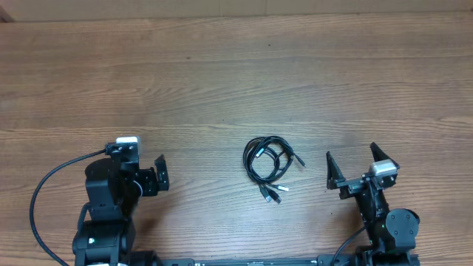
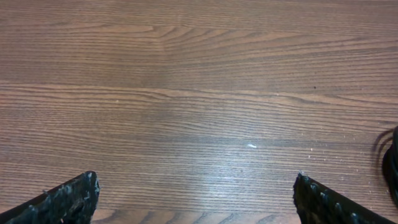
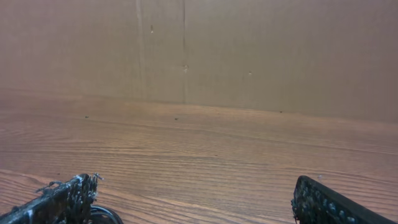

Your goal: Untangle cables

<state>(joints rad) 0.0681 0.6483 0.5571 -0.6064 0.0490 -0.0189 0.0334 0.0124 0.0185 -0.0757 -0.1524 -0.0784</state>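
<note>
The cables point(image 1: 268, 160) lie as one small coil of thin black cords on the wooden table, between the two arms, with silver plug ends sticking out at the lower right. A sliver of the coil shows at the right edge of the left wrist view point(image 2: 392, 165) and at the bottom left of the right wrist view point(image 3: 102, 216). My left gripper point(image 1: 160, 173) is open and empty, left of the coil. My right gripper point(image 1: 353, 164) is open and empty, right of the coil. Neither touches the cables.
The wooden table point(image 1: 236, 74) stretches far beyond the coil. A brown cardboard wall point(image 3: 199, 50) stands at the table's far edge. A thick black robot cable point(image 1: 48, 185) loops left of the left arm.
</note>
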